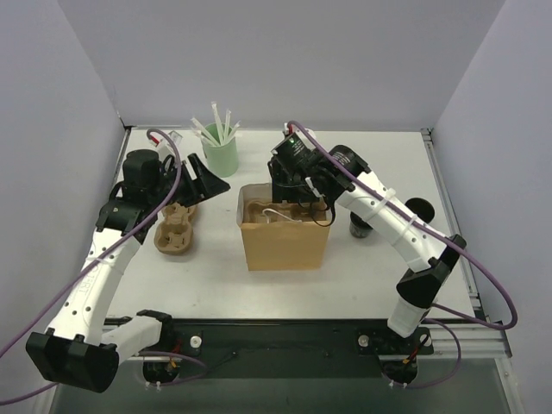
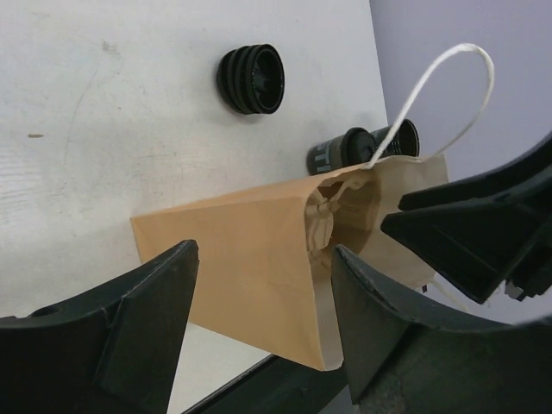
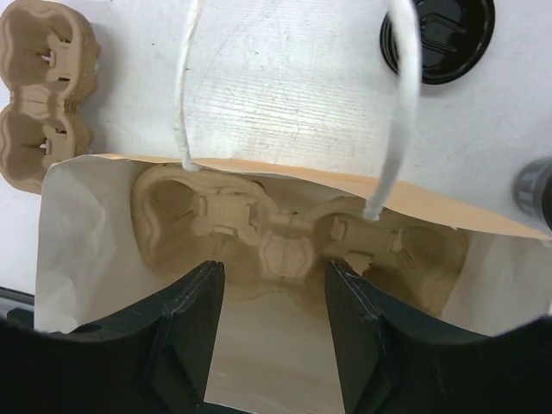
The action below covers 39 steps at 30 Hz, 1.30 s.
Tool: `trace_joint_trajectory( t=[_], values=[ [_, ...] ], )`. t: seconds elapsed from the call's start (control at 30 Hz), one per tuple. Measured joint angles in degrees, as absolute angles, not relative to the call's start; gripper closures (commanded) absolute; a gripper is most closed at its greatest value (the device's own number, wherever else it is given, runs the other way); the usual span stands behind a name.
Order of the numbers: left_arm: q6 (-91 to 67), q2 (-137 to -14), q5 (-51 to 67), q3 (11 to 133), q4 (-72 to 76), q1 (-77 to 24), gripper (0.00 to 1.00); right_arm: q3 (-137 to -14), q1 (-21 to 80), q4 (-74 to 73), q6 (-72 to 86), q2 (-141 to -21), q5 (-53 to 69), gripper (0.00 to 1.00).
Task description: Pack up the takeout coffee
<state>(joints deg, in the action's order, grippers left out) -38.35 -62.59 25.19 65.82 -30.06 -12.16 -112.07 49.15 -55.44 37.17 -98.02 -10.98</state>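
The takeout coffee's black cup [image 1: 360, 228] stands on the table right of the brown paper bag [image 1: 285, 237], with its black lid [image 1: 420, 210] further right. My right gripper [image 1: 297, 200] hangs open over the bag's mouth. In the right wrist view a pulp cup carrier [image 3: 293, 237] lies inside the bag [image 3: 78, 224], below the open right gripper [image 3: 274, 269]; the lid [image 3: 440, 39] and cup [image 3: 536, 191] show beyond. My left gripper [image 1: 210, 183] is open at the bag's left end. In its wrist view the left gripper [image 2: 263, 250] straddles the bag's [image 2: 250, 259] end fold.
A second pulp cup carrier [image 1: 177, 228] lies left of the bag under my left arm. A mint-green cup of white straws [image 1: 220, 153] stands at the back. The bag's white handles [image 3: 401, 103] stick up. The table's right edge runs close beyond the lid.
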Motion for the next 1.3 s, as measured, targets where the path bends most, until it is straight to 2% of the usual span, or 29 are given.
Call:
trace_joint_trajectory(
  t=[0.07,0.4,0.53,0.57,0.77,0.97,1.3],
  values=[
    [-37.7,-62.7,24.4,66.7,-30.1,-14.4,0.3,-111.1,49.2,-53.8,36.4,-98.0,-10.3,0.51],
    [-32.6,-69.0,19.6,71.5,-33.3,-23.2,0.48,-105.6,49.5,-48.1,27.2,-97.6,-5.6,0.62],
    [-30.3,-69.8,17.9,72.3,-35.6,-24.3,0.66,-103.2,48.7,-46.5,21.7,-95.2,-1.3,0.64],
    [-29.7,-70.0,17.8,72.4,-35.9,-24.4,0.79,-102.8,48.4,-46.2,20.2,-94.5,0.1,0.65],
    [-26.6,-71.1,19.1,72.5,-36.2,-24.6,1.0,-98.8,48.0,-44.8,9.8,-90.0,8.1,0.75],
    [-22.7,-72.2,22.1,73.1,-35.4,-24.6,1.0,-97.0,48.0,-44.2,1.8,-88.3,14.3,0.89],
    [-17.7,-71.3,26.0,71.9,-29.2,-24.6,1.0,-96.4,48.6,-42.5,-5.9,-85.1,14.8,0.93]
  ],
)
